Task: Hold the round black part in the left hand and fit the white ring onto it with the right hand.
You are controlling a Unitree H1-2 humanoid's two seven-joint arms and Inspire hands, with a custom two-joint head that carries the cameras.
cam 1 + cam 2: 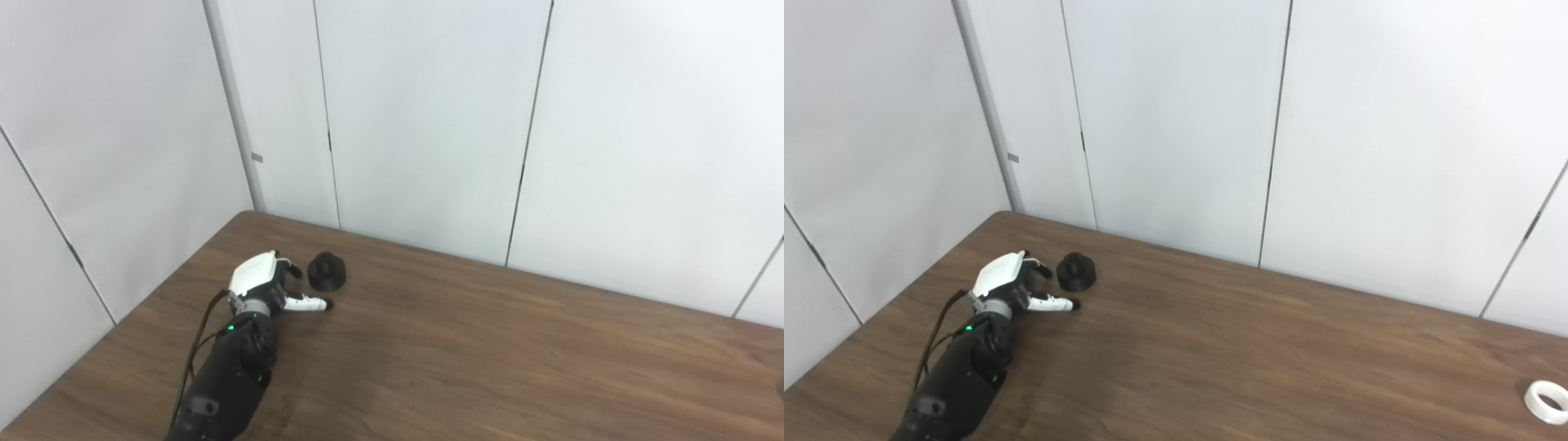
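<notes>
The round black plastic part, a wide disc with a narrower raised hub on top, stands upright on the brown wood-grain table, near the table's far left corner. It lies free, held by nothing.

Just beside the black part, on its left and slightly nearer the camera, is the left hand, white-shelled on a black forearm with a small green light at the wrist. Its fingers are spread apart and grip nothing: the upper ones reach toward the black part's left side and end just short of it, while the thumb stretches out below the part, its dark tip close to the part's near edge. Whether any fingertip actually touches the part cannot be told. A black cable runs along the forearm on the side away from the part.

The white plastic ring lies flat on the table well apart from the black part, far to its right and nearer the camera, at the right edge of the right eye view.

Behind the black part, pale grey wall panels with dark seams rise from the table's far edge.
</notes>
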